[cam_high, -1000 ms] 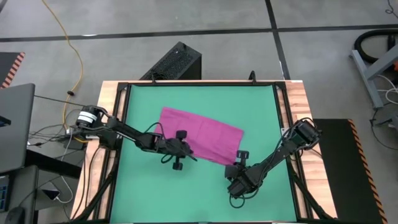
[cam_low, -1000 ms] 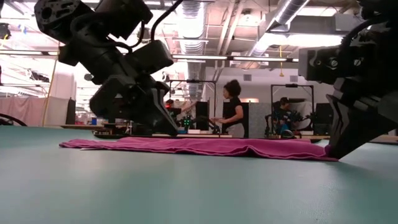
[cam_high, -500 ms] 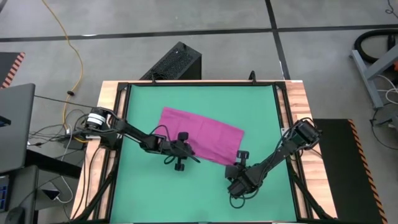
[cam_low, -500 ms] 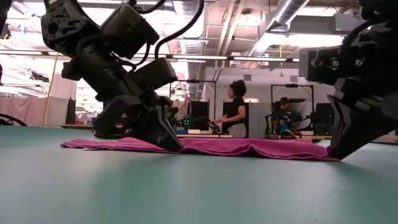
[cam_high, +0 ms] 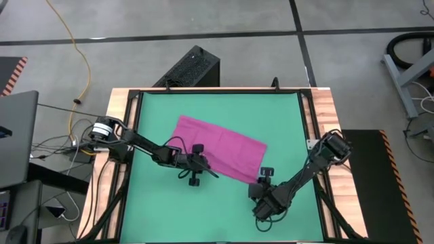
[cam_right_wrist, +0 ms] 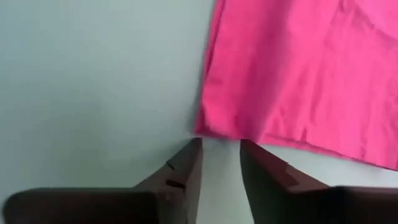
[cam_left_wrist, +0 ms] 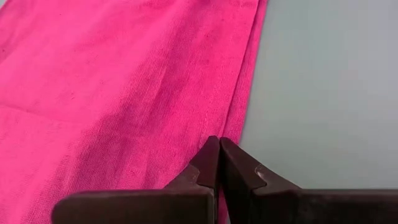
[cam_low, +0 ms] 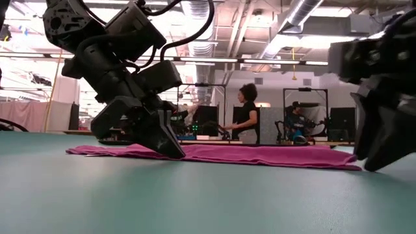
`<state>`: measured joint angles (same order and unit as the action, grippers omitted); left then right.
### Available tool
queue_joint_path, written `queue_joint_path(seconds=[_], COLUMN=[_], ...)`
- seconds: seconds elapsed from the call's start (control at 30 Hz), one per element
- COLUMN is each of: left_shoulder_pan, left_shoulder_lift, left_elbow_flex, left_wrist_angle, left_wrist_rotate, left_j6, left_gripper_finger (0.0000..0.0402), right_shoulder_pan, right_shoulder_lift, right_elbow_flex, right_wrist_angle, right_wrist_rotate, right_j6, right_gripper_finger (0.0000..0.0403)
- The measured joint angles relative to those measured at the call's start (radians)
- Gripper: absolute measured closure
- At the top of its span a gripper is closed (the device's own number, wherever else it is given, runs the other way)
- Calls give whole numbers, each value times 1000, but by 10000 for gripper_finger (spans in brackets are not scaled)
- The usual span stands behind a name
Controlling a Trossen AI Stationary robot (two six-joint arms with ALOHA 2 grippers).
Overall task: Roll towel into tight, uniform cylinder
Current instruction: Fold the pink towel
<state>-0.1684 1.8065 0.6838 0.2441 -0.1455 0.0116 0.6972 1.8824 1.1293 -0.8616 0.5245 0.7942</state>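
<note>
Nearest the camera edge of the tabletop, the right gripper [cam_high: 266, 181] has backed off the towel [cam_high: 220, 147]. Half a second ago its fingers [cam_right_wrist: 186, 163] sat right at the cloth's near right corner; now they hover just short of that corner, slightly parted with nothing between them, and the corner lies flat on the green mat [cam_high: 163, 210]. In the low view the right gripper's fingertips are right at the towel's [cam_low: 260, 155] end, with no mat showing between them.

A little farther in, the left gripper [cam_high: 210, 172] has settled lower on the towel's near long edge. Its fingers [cam_left_wrist: 214, 165] are pressed together at the hem; whether any cloth is caught between them cannot be told. In the low view the left gripper [cam_low: 166, 146] touches down on the cloth.

The towel itself lies folded and flat, angled across the middle of the mat, with no roll begun. The likely reading is that the right arm has released or missed its corner, so both arms need a firm hold on the near edge before rolling can start.

Beyond the tabletop, a person [cam_low: 246, 114] stands in the room.
</note>
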Motion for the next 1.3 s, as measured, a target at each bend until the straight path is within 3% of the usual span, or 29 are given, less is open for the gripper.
queue_joint_path(seconds=[0.17, 0.23, 0.33, 0.43, 0.6, 0.87, 0.97, 1.1, 1.3], left_shoulder_pan=[0, 0, -1, -2, -3, -4, -4, -4, -4], left_shoulder_lift=[1, 2, 2, 2, 2, 2, 2, 2, 2], left_elbow_flex=[-2, -2, -2, -2, -2, -3, -4, -5, -5], left_wrist_angle=[5, 6, 3, 3, 3, 5, 10, 12, 13], left_wrist_rotate=[2, 3, 19, 25, 27, 30, 33, 33, 33], left_j6=[0, 1, -1, -11, -13, -13, -13, -10, -9], left_gripper_finger=[402, 402, 402, 401, 401, 402, 401, 402, 401], right_shoulder_pan=[34, 49, 55, 20, -57, -237, -354, -529, -727], right_shoulder_lift=[0, 0, 0, -5, -81, -395, -522, -614, -618], right_elbow_flex=[40, 52, 53, 43, -69, -366, -464, -552, -568], right_wrist_angle=[-98, -194, -357, -504, -450, -18, 155, 418, 494], right_wrist_rotate=[6, 66, 207, 260, 268, 269, 187, -23, -114], right_j6=[36, 91, 251, 438, 498, 149, -59, -368, -573], right_gripper_finger=[247, 248, 253, 258, 260, 260, 260, 260, 260])
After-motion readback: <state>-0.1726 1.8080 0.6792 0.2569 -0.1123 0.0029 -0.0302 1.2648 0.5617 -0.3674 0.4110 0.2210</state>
